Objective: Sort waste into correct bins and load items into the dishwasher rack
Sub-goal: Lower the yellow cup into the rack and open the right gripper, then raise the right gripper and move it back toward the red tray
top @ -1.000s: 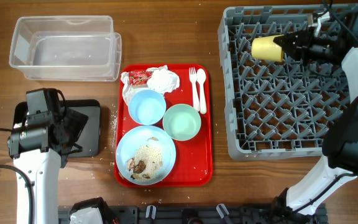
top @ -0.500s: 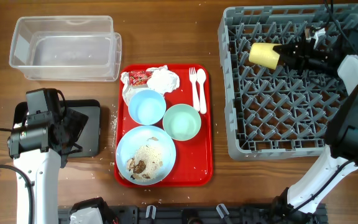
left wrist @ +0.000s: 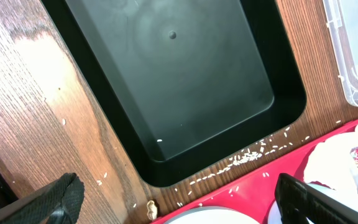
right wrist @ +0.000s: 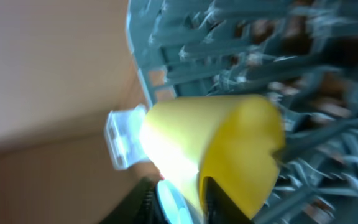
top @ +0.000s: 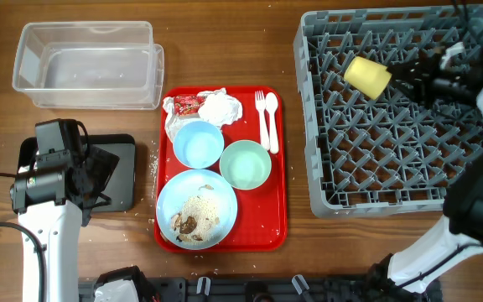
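Overhead view: a wooden table (top: 225, 33) with a red serving tray (top: 279, 226) in the middle, read from the near edge outward.
Plate: the large light blue plate (top: 196, 210) sits at the near end of the red serving tray. It carries white rice-like crumbs (top: 201, 208) and brown food bits (top: 187, 224).
Left gripper: the left gripper (left wrist: 179, 185) hangs above the edge of the black tray. Its jaws are spread wide with nothing between them.
Black tray: the shallow black tray (left wrist: 166, 81) lies left of the red serving tray. Loose rice grains (left wrist: 247, 157) are scattered on the wood between the two.
Bowls: the mint green bowl (top: 246, 164) is on the right and the small light blue bowl (top: 198, 144) on the left, close together just beyond the plate.
Cutlery: the white fork and spoon (top: 267, 117) lie side by side at the far right of the red serving tray.
Waste: the crumpled white napkin (top: 222, 107) is at the far end of the red serving tray, with the red-and-white wrapper (top: 187, 104) just left of it.
Tub: the clear plastic tub (top: 86, 65) stands far left, beyond the black tray.
Rack: the grey dishwasher rack (top: 376, 168) stands right of the red serving tray.
Cup: the small yellow cup (top: 367, 75) lies on its side on the pegs in the far part of the rack.
Right gripper: the right gripper (top: 399, 77) reaches in from the right to the cup's right end. In the blurred wrist view its dark fingers (right wrist: 222, 199) sit close against the cup. They are opening.
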{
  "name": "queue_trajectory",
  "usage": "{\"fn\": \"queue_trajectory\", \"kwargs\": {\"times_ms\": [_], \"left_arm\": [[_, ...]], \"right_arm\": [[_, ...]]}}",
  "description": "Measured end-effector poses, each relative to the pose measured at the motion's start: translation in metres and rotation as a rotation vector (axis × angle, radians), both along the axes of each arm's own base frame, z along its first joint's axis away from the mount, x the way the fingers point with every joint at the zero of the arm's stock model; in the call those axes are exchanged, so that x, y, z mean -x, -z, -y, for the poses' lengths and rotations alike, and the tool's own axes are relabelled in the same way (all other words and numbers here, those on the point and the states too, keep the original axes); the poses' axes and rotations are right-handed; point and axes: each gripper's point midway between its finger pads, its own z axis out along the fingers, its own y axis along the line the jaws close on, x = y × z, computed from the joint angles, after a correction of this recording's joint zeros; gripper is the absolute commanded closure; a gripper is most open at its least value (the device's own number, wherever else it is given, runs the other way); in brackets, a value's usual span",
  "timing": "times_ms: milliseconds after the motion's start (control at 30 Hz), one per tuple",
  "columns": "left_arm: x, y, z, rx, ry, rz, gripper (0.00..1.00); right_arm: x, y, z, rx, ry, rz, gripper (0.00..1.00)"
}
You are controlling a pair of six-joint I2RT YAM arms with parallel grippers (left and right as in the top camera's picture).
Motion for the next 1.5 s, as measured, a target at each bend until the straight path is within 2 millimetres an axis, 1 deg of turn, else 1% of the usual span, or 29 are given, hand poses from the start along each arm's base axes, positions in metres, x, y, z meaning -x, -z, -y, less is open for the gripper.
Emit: {"fn": "queue_trajectory", "kwargs": {"times_ms": [33,67,200,267,300,333,400,467,533,567,600,633,667,733,767,833,867,967,1033,1167,1267,1367,1433,1500], "left_arm": [[0.0,0.0,0.0,0.0,0.0,0.0,0.0],[0.0,0.0,0.0,0.0,0.0,0.0,0.0],[0.0,0.0,0.0,0.0,0.0,0.0,0.0],[0.0,0.0,0.0,0.0,0.0,0.0,0.0],[0.0,0.0,0.0,0.0,0.0,0.0,0.0],[0.0,0.0,0.0,0.0,0.0,0.0,0.0],[0.0,0.0,0.0,0.0,0.0,0.0,0.0],[0.0,0.0,0.0,0.0,0.0,0.0,0.0],[0.0,0.0,0.0,0.0,0.0,0.0,0.0],[0.0,0.0,0.0,0.0,0.0,0.0,0.0],[0.0,0.0,0.0,0.0,0.0,0.0,0.0],[0.0,0.0,0.0,0.0,0.0,0.0,0.0],[0.0,0.0,0.0,0.0,0.0,0.0,0.0],[0.0,0.0,0.0,0.0,0.0,0.0,0.0],[0.0,0.0,0.0,0.0,0.0,0.0,0.0],[0.0,0.0,0.0,0.0,0.0,0.0,0.0],[0.0,0.0,0.0,0.0,0.0,0.0,0.0],[0.0,0.0,0.0,0.0,0.0,0.0,0.0],[0.0,0.0,0.0,0.0,0.0,0.0,0.0],[0.0,0.0,0.0,0.0,0.0,0.0,0.0],[0.0,0.0,0.0,0.0,0.0,0.0,0.0],[0.0,0.0,0.0,0.0,0.0,0.0,0.0],[0.0,0.0,0.0,0.0,0.0,0.0,0.0],[0.0,0.0,0.0,0.0,0.0,0.0,0.0]], "right_arm": [[0.002,-0.003,0.005,0.034,0.023,-0.008,0.41],[0.004,-0.012,0.012,0.083,0.057,-0.009,0.4],[0.012,-0.045,0.023,0.204,0.126,0.028,0.42],[0.018,-0.06,0.024,0.25,0.147,0.048,0.47],[0.019,-0.064,0.023,0.268,0.155,0.051,0.5],[0.02,-0.066,0.022,0.291,0.16,0.05,0.58],[0.019,-0.065,0.011,0.359,0.153,0.038,0.77],[0.014,-0.058,-0.011,0.429,0.115,0.024,0.86],[0.005,-0.053,-0.036,0.509,0.072,0.041,0.91],[-0.001,-0.048,-0.05,0.543,0.046,0.051,0.93],[-0.004,-0.043,-0.061,0.565,0.029,0.051,0.96],[-0.01,-0.035,-0.07,0.591,0.015,0.049,0.96],[-0.016,-0.023,-0.076,0.612,0.009,0.035,0.96],[-0.023,-0.003,-0.074,0.638,0.014,0.0,0.96],[-0.025,0.01,-0.069,0.656,0.024,-0.032,0.96],[-0.025,0.028,-0.058,0.701,0.044,-0.086,0.96],[-0.023,0.033,-0.054,0.719,0.053,-0.105,0.96],[-0.019,0.038,-0.042,0.781,0.083,-0.142,0.96],[-0.016,0.039,-0.036,0.808,0.096,-0.162,0.96],[-0.007,0.034,-0.023,0.872,0.132,-0.22,0.96],[0.007,0.032,-0.011,0.922,0.155,-0.28,0.96],[0.021,0.03,-0.004,0.935,0.177,-0.338,0.96],[0.025,0.026,-0.004,0.935,0.182,-0.343,0.96],[0.028,0.011,-0.009,0.909,0.178,-0.309,0.95]]}}
